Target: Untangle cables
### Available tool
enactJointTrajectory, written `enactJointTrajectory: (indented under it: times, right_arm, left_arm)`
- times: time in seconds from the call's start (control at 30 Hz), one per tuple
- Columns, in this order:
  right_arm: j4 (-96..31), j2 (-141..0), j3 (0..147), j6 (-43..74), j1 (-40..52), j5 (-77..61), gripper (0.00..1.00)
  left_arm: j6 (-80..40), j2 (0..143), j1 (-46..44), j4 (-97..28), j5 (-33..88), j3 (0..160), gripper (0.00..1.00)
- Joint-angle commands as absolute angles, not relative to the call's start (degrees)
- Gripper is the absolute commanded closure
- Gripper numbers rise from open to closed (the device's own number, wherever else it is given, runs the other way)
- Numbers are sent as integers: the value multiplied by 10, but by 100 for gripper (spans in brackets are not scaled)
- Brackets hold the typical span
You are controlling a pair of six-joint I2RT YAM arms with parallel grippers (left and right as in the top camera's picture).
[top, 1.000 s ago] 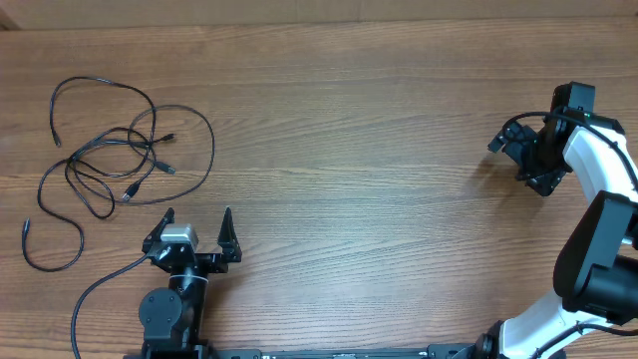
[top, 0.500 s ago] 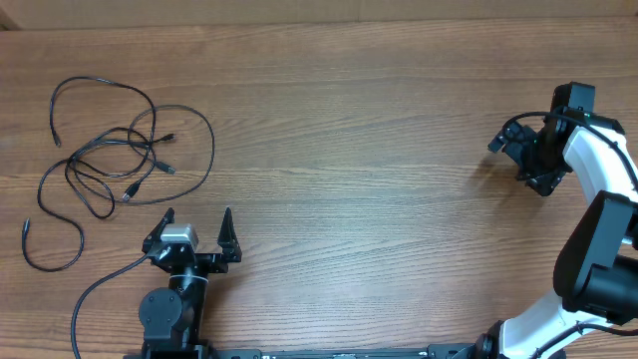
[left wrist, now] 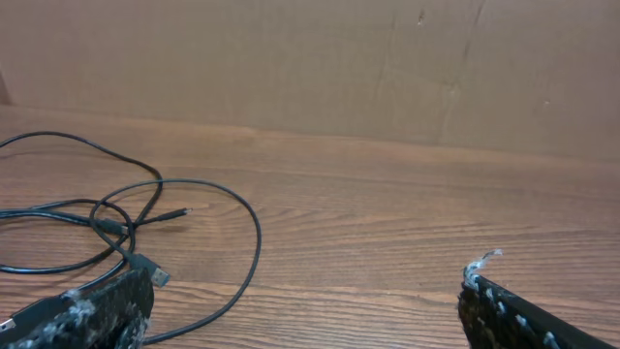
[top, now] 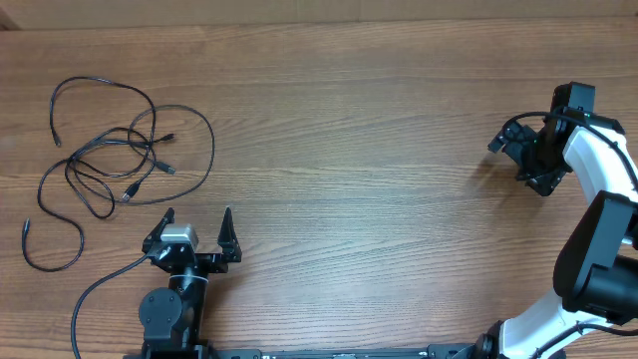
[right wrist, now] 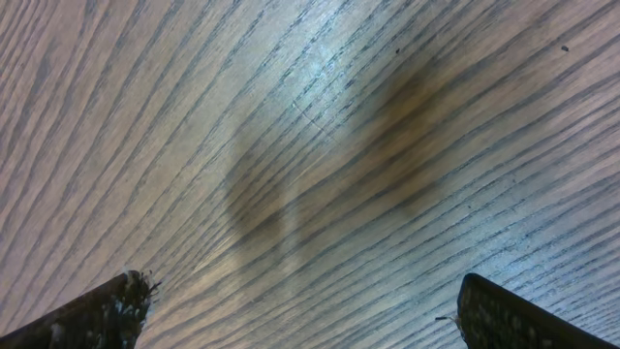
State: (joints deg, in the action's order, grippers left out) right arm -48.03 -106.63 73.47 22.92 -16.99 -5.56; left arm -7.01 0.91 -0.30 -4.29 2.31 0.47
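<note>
Left gripper [top: 198, 212] stands wide near the thin black tangled cables [top: 110, 160], right gripper [top: 512, 160] equally wide; nothing has moved, so untangling is unstarted.

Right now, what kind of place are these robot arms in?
Most likely a robot lab workbench, not a home. A left arm and a right arm are mounted at a wood-grain table, tangled black cables lie on it, and a plain cardboard wall stands behind.
</note>
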Motion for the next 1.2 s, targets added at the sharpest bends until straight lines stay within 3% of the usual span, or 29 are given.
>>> enactJointTrajectory:
  times: [0.0, 0.37, 0.87, 1.17]
  right_arm:
    - [-478, -1065, 733, 232, -172, -52, 0]
    - [-479, -986, 733, 232, -154, -52, 0]
    - [-479, -708, 733, 232, -151, -52, 0]
    - [-483, -659, 732, 232, -150, -52, 0]
  left_arm:
    - [-58, 3, -6, -44, 17, 3, 0]
    - [-58, 3, -6, -44, 17, 3, 0]
    - [-58, 3, -6, -44, 17, 3, 0]
    - [-58, 3, -6, -44, 17, 3, 0]
